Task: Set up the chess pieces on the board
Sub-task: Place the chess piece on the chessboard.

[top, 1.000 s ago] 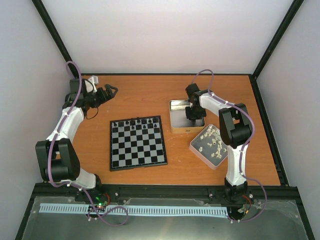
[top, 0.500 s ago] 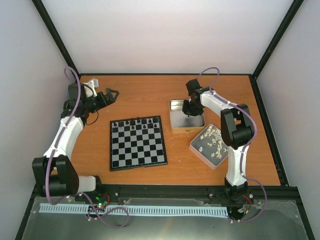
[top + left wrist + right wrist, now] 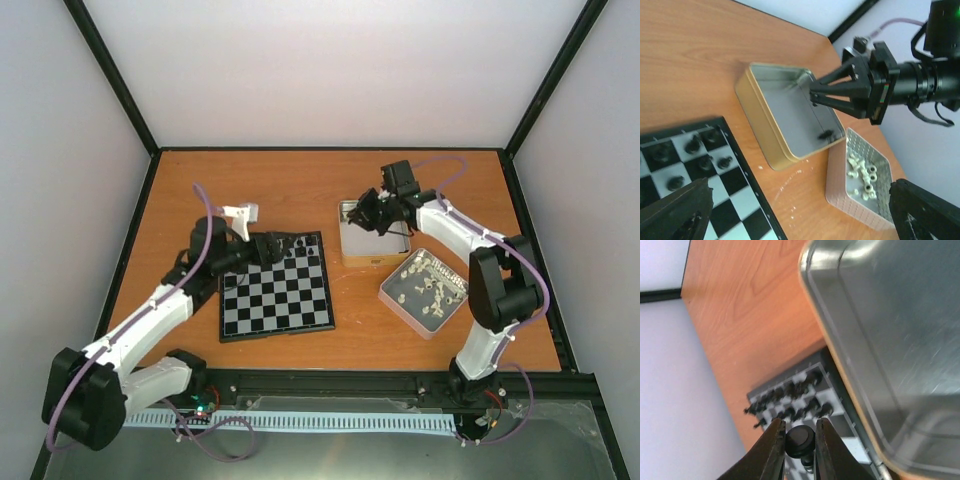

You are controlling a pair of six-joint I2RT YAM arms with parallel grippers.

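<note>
The right gripper (image 3: 800,424) is pinched narrow on a small black chessman (image 3: 800,441), held between its two fingertips. It hangs over the gold-walled tin (image 3: 760,125), near that tin's 10 o'clock corner in the top view.

What matters for the next move is that the board (image 3: 285,300) lies at about 8 o'clock from the right gripper. The tin's near-left wall and a strip of bare desk (image 3: 260,185) lie between them.

The left gripper (image 3: 272,247) is nearer the board, hovering over its 11 o'clock corner. Its jaws are spread wide and hold nothing, so the right arm is the one carrying a piece.

In the right wrist view the held chessman shows only a round, glossy, dark face. My guess is that its long axis runs roughly along the fingers, but I cannot tell which end faces the camera.

The black chessmen already placed (image 3: 300,245) stand upright in the two rows along the board's 12 o'clock edge, some squares there looking unfilled. The rest of the board is bare.

One more dark piece (image 3: 826,134) lies on the floor of the gold-walled tin, against its wall. The cream-white set (image 3: 862,172) is heaped in the second tin (image 3: 837,170) at 4 o'clock from the first.
</note>
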